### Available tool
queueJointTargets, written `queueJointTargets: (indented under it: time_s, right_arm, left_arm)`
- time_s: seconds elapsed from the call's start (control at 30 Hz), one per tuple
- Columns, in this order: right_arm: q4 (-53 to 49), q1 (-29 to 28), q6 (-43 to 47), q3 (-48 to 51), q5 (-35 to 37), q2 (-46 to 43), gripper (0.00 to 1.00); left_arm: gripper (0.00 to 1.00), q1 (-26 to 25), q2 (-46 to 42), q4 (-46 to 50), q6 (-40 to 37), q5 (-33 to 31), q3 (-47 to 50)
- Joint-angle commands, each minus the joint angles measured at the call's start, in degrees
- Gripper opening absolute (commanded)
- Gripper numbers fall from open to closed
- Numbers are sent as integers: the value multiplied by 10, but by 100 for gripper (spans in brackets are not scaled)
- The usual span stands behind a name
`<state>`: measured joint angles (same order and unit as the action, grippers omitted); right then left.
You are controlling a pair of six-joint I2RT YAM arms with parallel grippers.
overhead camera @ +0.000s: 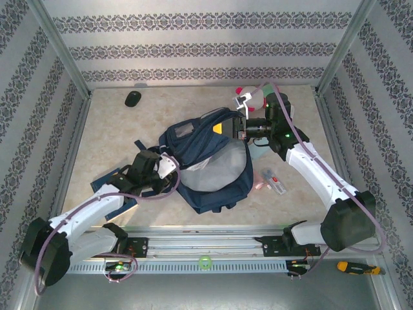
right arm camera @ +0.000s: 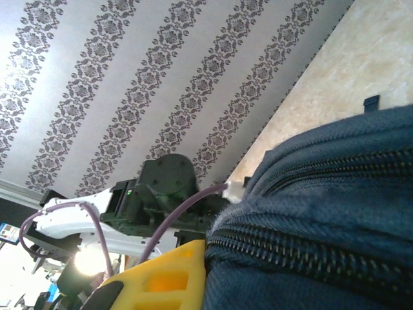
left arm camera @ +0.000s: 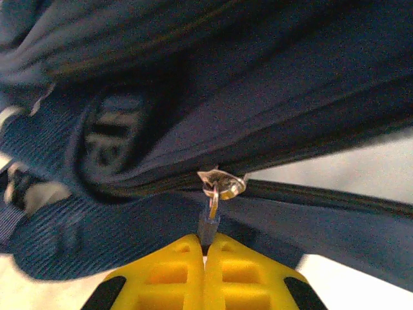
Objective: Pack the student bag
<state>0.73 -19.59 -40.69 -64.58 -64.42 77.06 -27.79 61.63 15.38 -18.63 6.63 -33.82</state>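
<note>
The large dark navy fabric student bag (overhead camera: 213,165) sits open on the table between the two arms. At the bag's far right corner the right gripper (overhead camera: 240,131) sets one yellow finger (right arm camera: 161,278) against the fabric beside a zip track; it is nearly shut and most likely grips the fabric. At the bag's left edge the left gripper (left arm camera: 206,240) is pinched fully closed on the small blue pull tab (left arm camera: 208,223) hanging from the silver slider (left arm camera: 221,184). This looks like the unzipping step. The next move likely calls for a steady draw along the teeth while the far corner is braced.
</note>
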Motion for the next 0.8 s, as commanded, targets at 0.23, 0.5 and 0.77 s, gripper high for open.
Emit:
queueJointTargets:
  time_s: [0.23,0.5,0.77]
  right_arm:
    - [59,5,-15,-76,-49,-31,0]
    - [63,3,-20,-102,33,6,0]
    - [108,-27,-15,-120,157,74,0]
  left_arm:
    - [0,118,131,-70,76,-40,-73]
    - [8,144,191,-85,109,-36,-117]
    - [48,145,94,11,204,-97,-154]
